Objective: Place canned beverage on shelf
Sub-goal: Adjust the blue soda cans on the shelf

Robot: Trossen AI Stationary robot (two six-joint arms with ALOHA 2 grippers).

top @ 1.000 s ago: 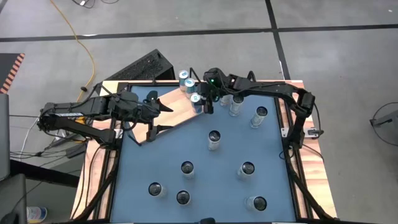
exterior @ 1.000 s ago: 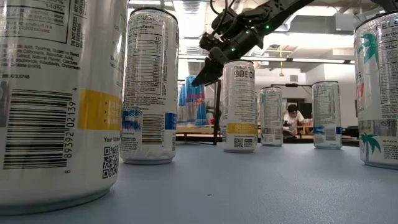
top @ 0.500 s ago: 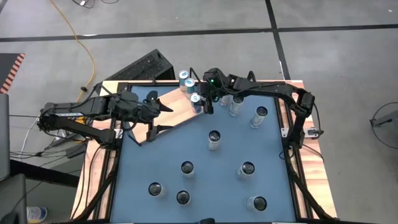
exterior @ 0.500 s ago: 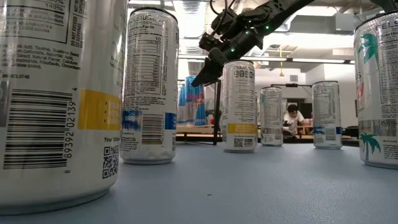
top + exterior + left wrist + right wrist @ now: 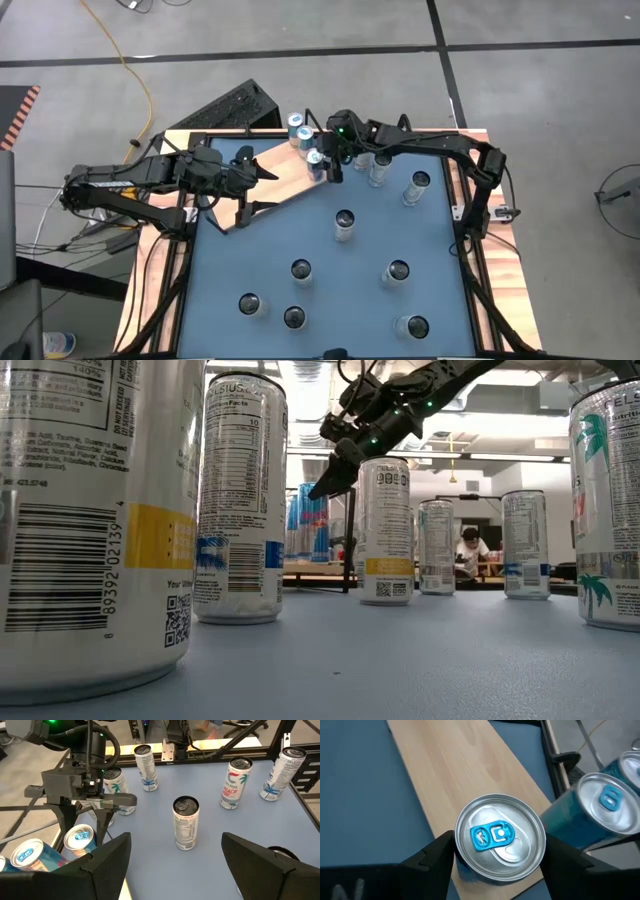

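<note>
The shelf [image 5: 285, 175] is a pale wood board raised above the blue tabletop at the far left. A blue-tabbed can [image 5: 500, 837] stands upright on its base near the board's far right end. It also shows from above as the can [image 5: 315, 158]. My right gripper [image 5: 323, 165] is over this can, open, with one finger on either side of the can's top and no touch that I can make out. Two more blue cans [image 5: 300, 128] stand just beyond it. My left gripper [image 5: 264, 190] hovers open over the board's near left part and holds nothing.
Several white cans stand upright on the blue tabletop, among them one at the middle [image 5: 345, 222], one by the right gripper [image 5: 379, 168] and one at the far right [image 5: 419, 185]. A black frame [image 5: 560, 755] edges the board's far end. A person [image 5: 468, 550] sits in the room beyond.
</note>
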